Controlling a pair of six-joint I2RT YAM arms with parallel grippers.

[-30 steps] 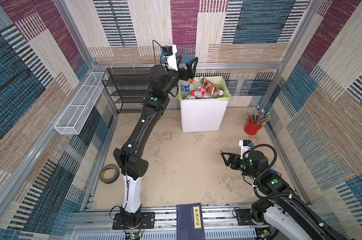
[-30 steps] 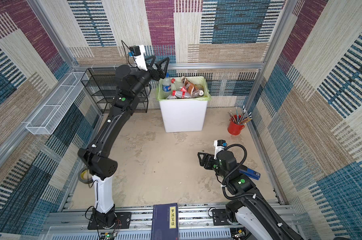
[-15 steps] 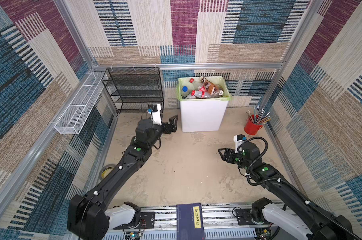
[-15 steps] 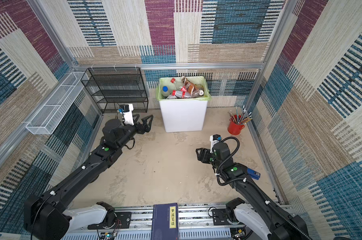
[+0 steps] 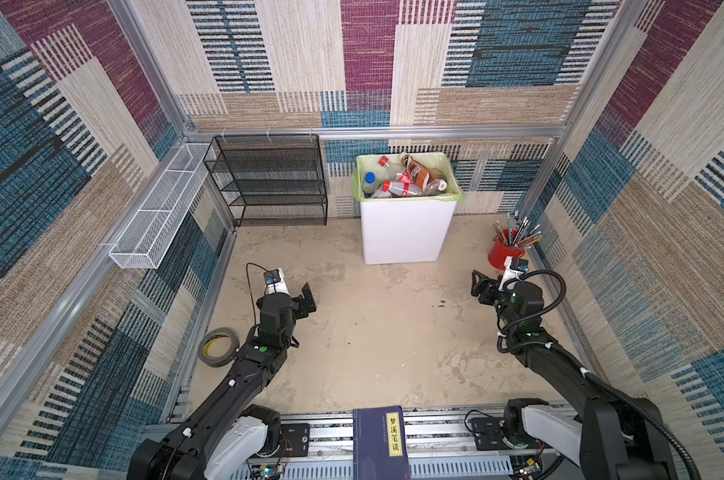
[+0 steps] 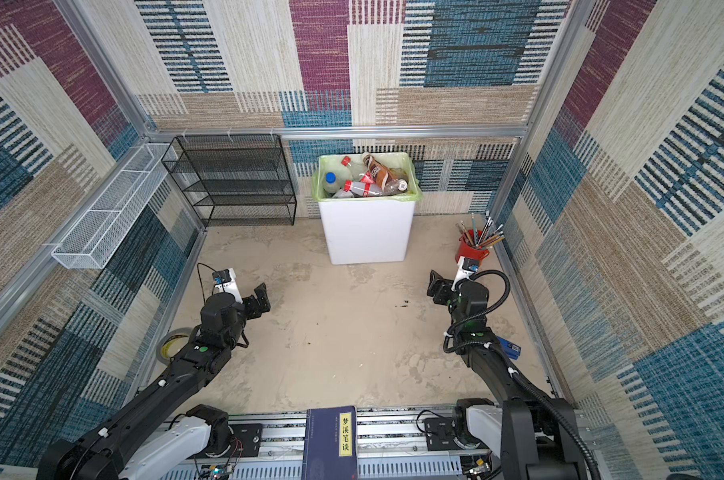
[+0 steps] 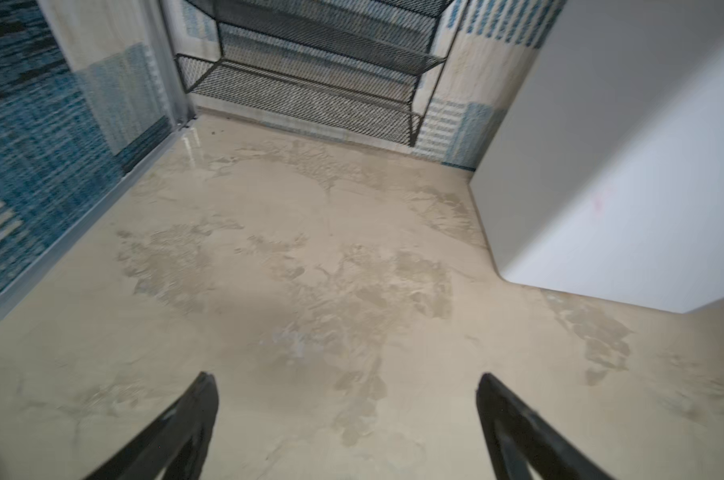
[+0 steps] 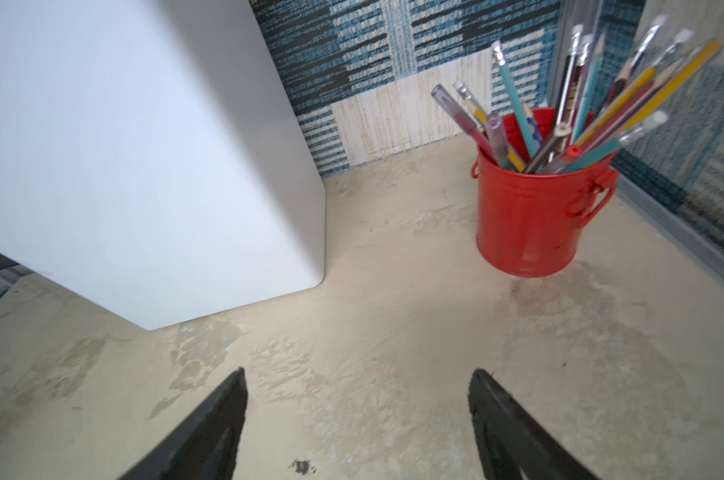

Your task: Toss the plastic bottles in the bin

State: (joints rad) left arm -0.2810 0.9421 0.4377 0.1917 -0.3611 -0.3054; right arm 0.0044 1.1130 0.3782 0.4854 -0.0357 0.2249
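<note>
Left end effector: jaws spread, nothing between them, low over the bare surface. Right end effector: likewise released and empty, near the red cup. Both stand well apart from the bin, so its mouth is unobstructed. The plastic bottles lie heaped inside it. None shows outside, so the task appears complete.
</note>
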